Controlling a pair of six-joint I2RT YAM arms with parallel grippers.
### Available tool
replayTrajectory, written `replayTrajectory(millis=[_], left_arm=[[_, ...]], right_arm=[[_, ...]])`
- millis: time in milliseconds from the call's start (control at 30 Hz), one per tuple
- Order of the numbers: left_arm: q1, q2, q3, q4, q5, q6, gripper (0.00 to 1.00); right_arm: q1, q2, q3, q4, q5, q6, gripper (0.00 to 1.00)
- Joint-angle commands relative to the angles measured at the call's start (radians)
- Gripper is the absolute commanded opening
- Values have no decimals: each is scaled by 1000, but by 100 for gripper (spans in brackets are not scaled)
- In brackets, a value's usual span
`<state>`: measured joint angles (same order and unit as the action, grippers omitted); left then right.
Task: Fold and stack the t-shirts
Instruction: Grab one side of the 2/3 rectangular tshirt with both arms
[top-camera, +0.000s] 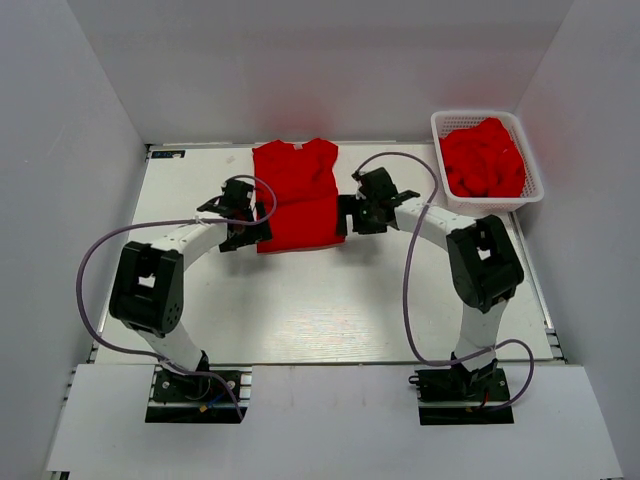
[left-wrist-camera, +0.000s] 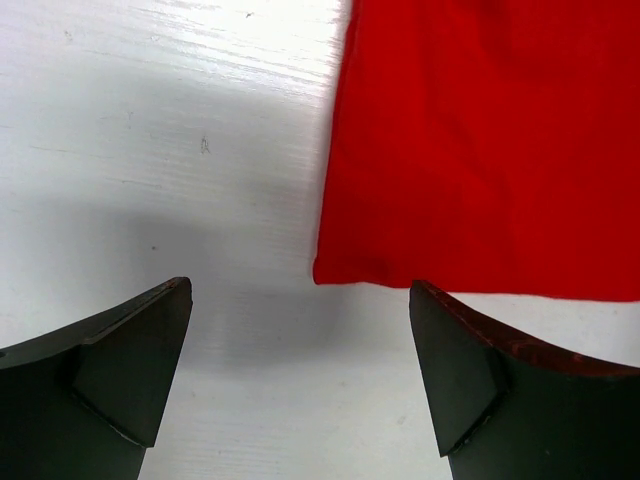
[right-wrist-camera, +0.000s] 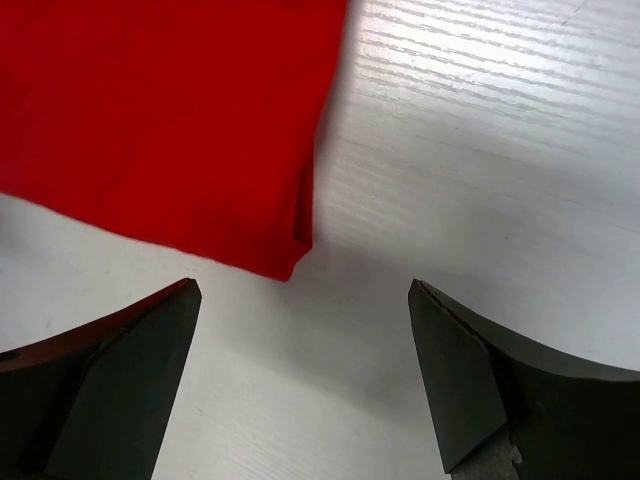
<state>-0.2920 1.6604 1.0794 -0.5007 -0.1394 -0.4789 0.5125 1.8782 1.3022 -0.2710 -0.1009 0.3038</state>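
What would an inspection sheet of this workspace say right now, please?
Surface: white table, no spills seen.
Job's things: one red t-shirt flat at far centre; crumpled red cloth fills the white basket at far right.
Clutter: nothing seen.
Grippers: left gripper and right gripper both open, each at a near corner of the t-shirt.
Cables: left cable and right cable hang in loose loops.
Surroundings: plain white walls.

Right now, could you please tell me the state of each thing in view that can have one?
T-shirt on the table: flat, partly folded, ungripped.
T-shirts in the basket: crumpled, heaped, unfolded.
Basket: upright, filled.
Left end effector: open, empty, by a shirt corner.
Right end effector: open, empty, by a shirt corner.
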Motion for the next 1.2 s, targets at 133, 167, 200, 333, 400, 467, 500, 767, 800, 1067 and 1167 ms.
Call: replayTrajectory(millis=[133, 167, 200, 333, 400, 467, 500, 767, 800, 1067, 1167], left_arm=[[-3, 56, 14, 62, -8, -3, 100], [-3, 80, 14, 62, -8, -3, 100], [-3, 81, 14, 73, 1, -3, 100], [-12, 113, 14, 94, 20, 19, 94], [-21, 124, 5, 94, 32, 19, 87], [-32, 124, -22, 116, 52, 28, 82], [-32, 124, -22, 125, 52, 28, 79], [-52, 124, -99, 189, 118, 28, 51], [-52, 136, -99, 189, 130, 28, 41], [-61, 1, -179, 194, 119, 0, 0], [-82, -92, -231, 159, 129, -23, 0]], right_arm=[[27, 84, 89, 15, 59, 112, 90], [32, 91, 92, 9, 67, 115, 90], [35, 94, 97, 1, 66, 116, 90], [43, 107, 78, 6, 58, 130, 90], [49, 121, 85, -8, 56, 130, 85], [53, 125, 83, -10, 53, 136, 77], [54, 127, 80, -7, 56, 139, 73], [58, 136, 58, 16, 76, 166, 34], [60, 137, 57, 16, 76, 172, 23], [64, 30, -38, 9, 79, 166, 0], [70, -60, -96, -10, 93, 155, 0]])
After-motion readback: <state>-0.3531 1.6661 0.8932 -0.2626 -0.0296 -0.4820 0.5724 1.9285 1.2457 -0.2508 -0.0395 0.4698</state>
